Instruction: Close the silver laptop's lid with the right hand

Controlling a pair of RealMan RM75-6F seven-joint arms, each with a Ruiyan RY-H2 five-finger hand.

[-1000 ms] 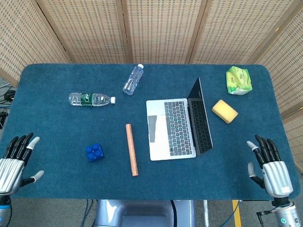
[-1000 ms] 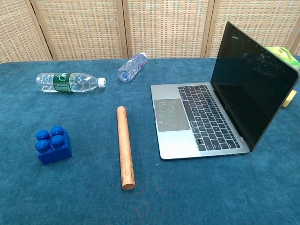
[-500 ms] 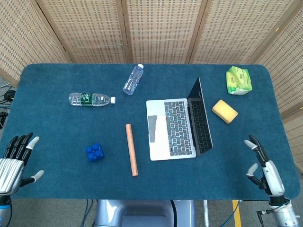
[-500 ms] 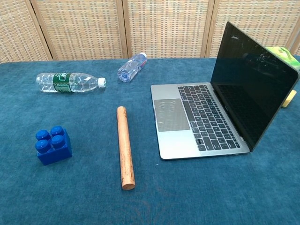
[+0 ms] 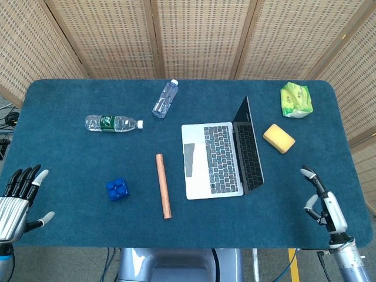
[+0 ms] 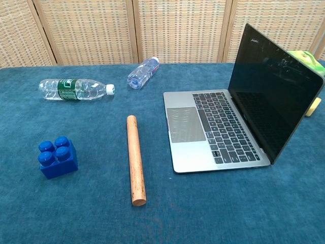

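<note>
Progress: none, laptop (image 5: 220,157) lid up | my right hand (image 5: 322,202) empty, fingers partly curled, table's near right corner | left: reach, fold lid.

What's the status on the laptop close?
Both hands empty: right hand near the table's right edge, left hand at the left edge. Laptop lid up, untouched. Sponge behind the lid, not touching it.

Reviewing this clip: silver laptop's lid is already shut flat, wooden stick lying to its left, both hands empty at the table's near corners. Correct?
Not quite. The silver laptop is open, with its lid standing up from the keyboard, as the chest view shows. The rest holds: the wooden stick lies to its left, and the left hand and right hand are empty at the table's near corners.
</note>
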